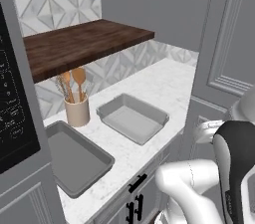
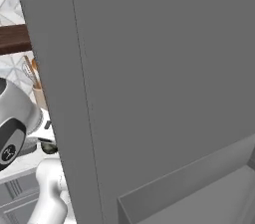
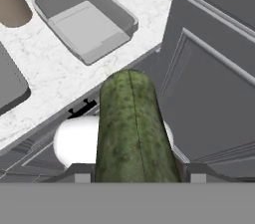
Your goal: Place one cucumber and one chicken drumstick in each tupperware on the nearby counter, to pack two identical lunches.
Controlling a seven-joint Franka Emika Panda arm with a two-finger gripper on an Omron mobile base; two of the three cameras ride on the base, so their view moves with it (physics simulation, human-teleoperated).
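In the hand view my gripper (image 3: pixel 140 175) is shut on a dark green cucumber (image 3: pixel 132 123), which sticks out lengthwise ahead of the fingers. I hold it off the front edge of the white marble counter (image 1: pixel 164 86), before the grey cabinet fronts. Two grey tupperware stand empty on the counter. One tupperware (image 1: pixel 133 117) (image 3: pixel 87 21) lies ahead and to the left of the cucumber. The other tupperware (image 1: pixel 74 158) (image 3: pixel 7 83) sits further left, near the counter's front edge. The chicken drumstick is out of view.
A beige holder with wooden utensils (image 1: pixel 77 108) (image 3: pixel 12 1) stands behind the containers, under a dark wooden shelf (image 1: pixel 79 44). A tall grey panelled cabinet (image 1: pixel 224 44) (image 3: pixel 214 63) closes the counter's right side. A grey panel (image 2: pixel 159 93) stands close in the right base view.
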